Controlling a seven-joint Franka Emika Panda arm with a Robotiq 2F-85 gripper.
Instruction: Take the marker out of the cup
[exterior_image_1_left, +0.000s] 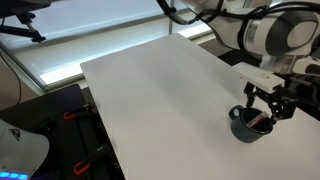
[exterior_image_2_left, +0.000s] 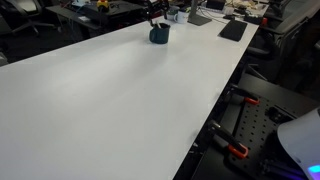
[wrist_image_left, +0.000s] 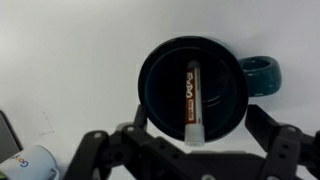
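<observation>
While the gripper (exterior_image_1_left: 266, 106) hung just above the cup (wrist_image_left: 150, 85), jaws wide apart and empty, the marker (wrist_image_left: 192, 100) sat inside, directly below. Approach step, I'd say. Next: descend straight, straddle marker, close.

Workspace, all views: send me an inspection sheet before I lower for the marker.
Surface: white flat tabletop, no spills seen.
Job's things: reddish-orange stick marker inside the short round dark blue-grey cup, one end reaching the rim.
Cup's handle: teal rounded piece on the cup's side; it is part of the cup.
Hand: black two-fingered hand open, directly above the cup, not touching the marker.
Cables: black cable looping near the arm.
Surroundings: orange-handled clamps on the dark frame beside the table; cluttered desks beyond it.
</observation>
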